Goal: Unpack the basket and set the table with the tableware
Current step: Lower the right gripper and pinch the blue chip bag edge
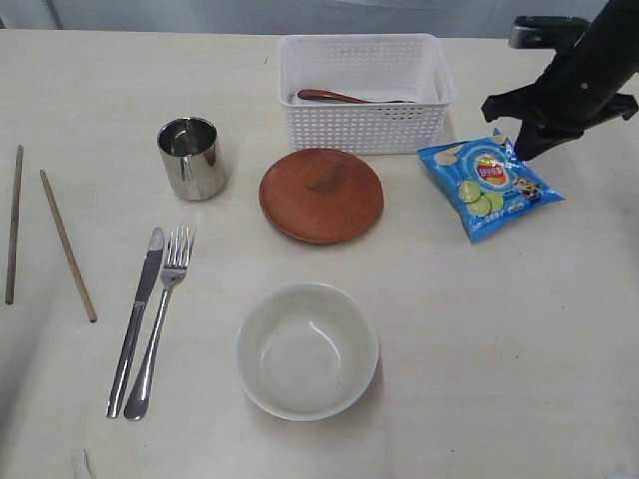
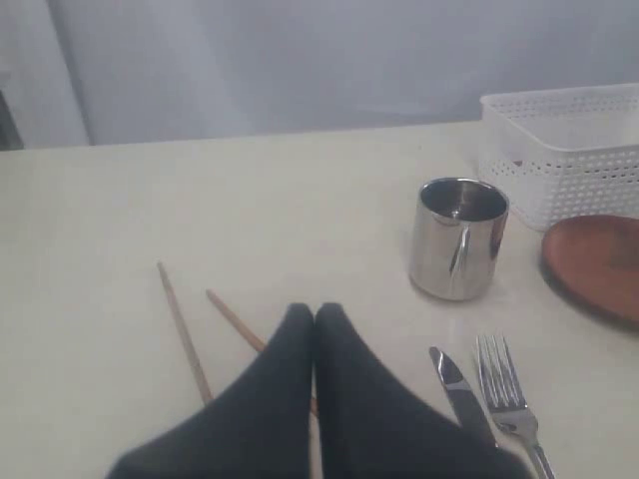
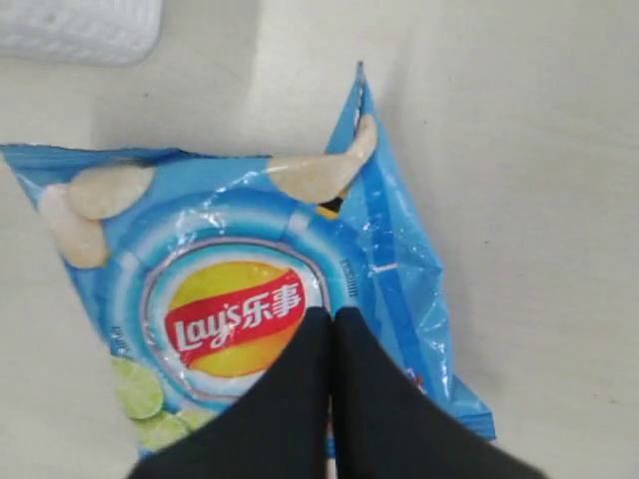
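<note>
Pale cream and faintly grained, the table [image 1: 519,349] is backed by a grey wall. The left gripper [image 2: 315,311] is seen with its black fingers pressed together and nothing between them. It is held well above the table near the two wooden chopsticks [image 1: 67,244], which lie at the left edge, with the knife [image 1: 137,319] and fork [image 1: 160,319] side by side to their right. The right gripper [image 3: 331,317] is likewise closed, its fingertips pointed down over the blue chip bag [image 1: 489,185]; contact with the bag cannot be confirmed. Its arm is angled in from the far right corner. The white lattice basket [image 1: 364,128] is placed at the far centre, apart from both grippers, and a dark red-brown spoon [image 1: 329,97] lies inside it. The round brown plate [image 1: 321,195] is set just near of the basket, the shiny steel cup [image 1: 190,158] to its left, and the pale bowl [image 1: 307,349] upright nearer still.
</note>
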Controlling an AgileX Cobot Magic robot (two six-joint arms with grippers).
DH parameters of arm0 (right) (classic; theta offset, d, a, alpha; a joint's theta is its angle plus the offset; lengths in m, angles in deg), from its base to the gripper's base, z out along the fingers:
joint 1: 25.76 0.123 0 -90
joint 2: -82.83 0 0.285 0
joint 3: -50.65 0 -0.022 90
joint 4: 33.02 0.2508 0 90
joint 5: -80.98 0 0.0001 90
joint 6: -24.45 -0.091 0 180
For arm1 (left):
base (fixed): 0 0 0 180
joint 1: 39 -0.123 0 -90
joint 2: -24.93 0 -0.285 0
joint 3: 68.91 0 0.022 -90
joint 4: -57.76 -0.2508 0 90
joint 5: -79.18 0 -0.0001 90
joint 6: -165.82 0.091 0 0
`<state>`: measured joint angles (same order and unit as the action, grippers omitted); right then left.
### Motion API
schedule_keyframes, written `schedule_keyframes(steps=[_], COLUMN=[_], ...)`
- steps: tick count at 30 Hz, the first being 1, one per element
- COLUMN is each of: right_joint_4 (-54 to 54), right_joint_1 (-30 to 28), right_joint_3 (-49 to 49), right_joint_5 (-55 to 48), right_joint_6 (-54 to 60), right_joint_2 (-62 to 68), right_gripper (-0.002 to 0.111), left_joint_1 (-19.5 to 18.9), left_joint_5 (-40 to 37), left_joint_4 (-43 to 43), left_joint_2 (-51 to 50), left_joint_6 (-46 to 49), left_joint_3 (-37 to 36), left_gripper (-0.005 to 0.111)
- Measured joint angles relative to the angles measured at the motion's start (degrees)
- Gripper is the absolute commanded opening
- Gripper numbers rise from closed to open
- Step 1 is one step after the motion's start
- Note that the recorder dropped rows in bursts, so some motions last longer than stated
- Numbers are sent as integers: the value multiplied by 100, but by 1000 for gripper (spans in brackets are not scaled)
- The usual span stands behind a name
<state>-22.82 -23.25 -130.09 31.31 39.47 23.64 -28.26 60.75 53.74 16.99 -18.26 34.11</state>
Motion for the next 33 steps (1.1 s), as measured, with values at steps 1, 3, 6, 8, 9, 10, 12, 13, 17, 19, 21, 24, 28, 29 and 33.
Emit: schedule_keyframes(steps=[1,3,6,8,9,10,12,13,17,19,21,24,28,29,33], right_joint_4=[10,218,962,1073,1045,929,518,258,-679,-1053,-1516,-2156,-2476,-2504,-2526], right_joint_1=[0,0,91,359,452,578,814,948,1437,1608,1734,1811,1823,1823,1823], right_joint_3=[7,7,297,644,729,820,931,958,980,980,980,980,970,970,970], right_joint_5=[-11,-303,-687,-511,-378,-192,121,288,928,1112,1189,1217,1156,1116,1035], right_joint_6=[0,44,563,737,711,614,344,138,-667,-1061,-1445,-1973,-2184,-2201,-2147], right_joint_2=[-136,-407,-535,-535,-535,-535,-535,-514,-355,-238,-115,73,99,99,29], right_gripper=[0,11,60,81,81,80,77,75,71,66,59,45,14,4,-1], left_joint_1=[0,0,0,0,0,0,0,0,0,0,0,0,0,0,0], left_joint_5=[0,0,0,0,0,0,0,0,0,0,0,0,0,0,0], left_joint_4=[0,0,0,0,0,0,0,0,0,0,0,0,0,0,0], left_joint_2=[0,0,0,0,0,0,0,0,0,0,0,0,0,0,0], left_joint_6=[0,0,0,0,0,0,0,0,0,0,0,0,0,0,0], left_joint_3=[0,0,0,0,0,0,0,0,0,0,0,0,0,0,0], left_gripper=[0,0,0,0,0,0,0,0,0,0,0,0,0,0,0])
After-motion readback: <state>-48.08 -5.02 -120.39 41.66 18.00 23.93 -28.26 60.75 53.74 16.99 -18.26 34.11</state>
